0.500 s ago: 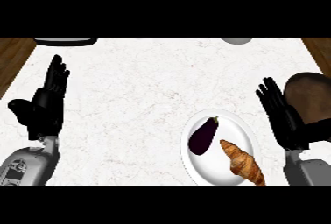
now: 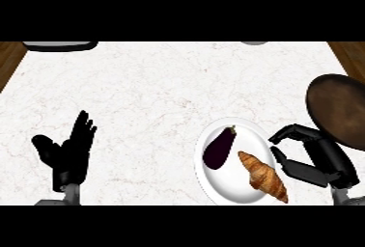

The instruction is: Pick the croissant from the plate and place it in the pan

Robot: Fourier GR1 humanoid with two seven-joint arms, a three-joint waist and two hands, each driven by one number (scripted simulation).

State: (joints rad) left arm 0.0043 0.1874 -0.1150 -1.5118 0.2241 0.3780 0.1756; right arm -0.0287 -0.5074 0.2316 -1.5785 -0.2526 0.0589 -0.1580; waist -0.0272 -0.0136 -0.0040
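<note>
Croissant (image 2: 264, 176) lies on the white plate (image 2: 230, 192), just to the left of the right hand (image 2: 318, 163), whose fingers are curled inward and hold nothing. Beside the croissant on that plate, farther from the hand, sits a dark eggplant (image 2: 219, 147). Just beyond the right hand is the brown pan (image 2: 341, 108). Well off to the left, the left hand (image 2: 69, 153) rests with fingers straight and spread.
</note>
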